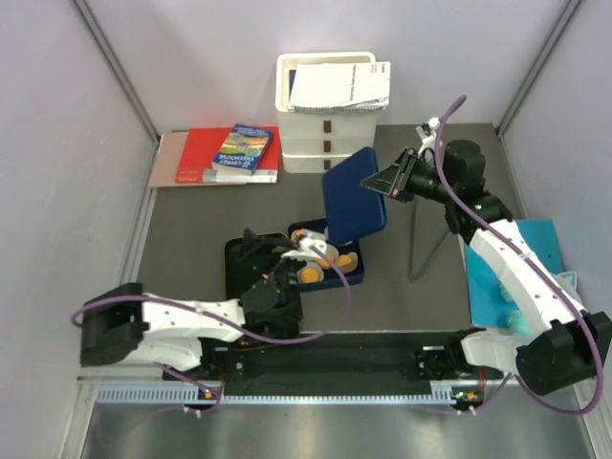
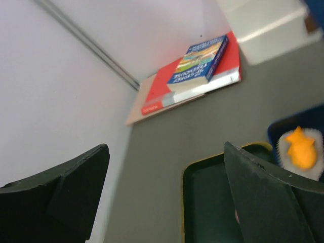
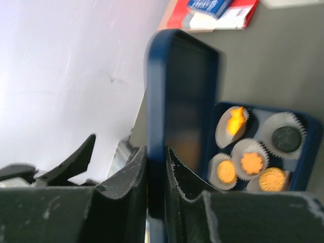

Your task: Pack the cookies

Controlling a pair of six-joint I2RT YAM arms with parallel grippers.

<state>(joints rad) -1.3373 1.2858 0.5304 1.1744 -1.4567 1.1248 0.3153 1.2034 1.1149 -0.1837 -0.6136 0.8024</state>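
A blue tin box (image 1: 330, 256) lies open mid-table with several cookies in white paper cups. In the right wrist view I see orange cookies (image 3: 251, 162) and one black cookie (image 3: 286, 136) in the box. My right gripper (image 1: 387, 182) is shut on the edge of the blue lid (image 1: 352, 196), holding it upright; its jaws (image 3: 157, 152) pinch the lid (image 3: 179, 111). My left gripper (image 1: 256, 247) is open and empty, well above the dark yellow-rimmed tray (image 1: 237, 277). The left wrist view shows its spread fingers (image 2: 66, 192), the tray (image 2: 212, 202) and one orange cookie (image 2: 301, 149).
A stack of white bins (image 1: 330, 134) with a booklet on top stands at the back. Books (image 1: 229, 153) lie at the back left, also in the left wrist view (image 2: 200, 66). A teal sheet (image 1: 521, 273) lies at the right. A thin metal stand (image 1: 421, 244) is beside the box.
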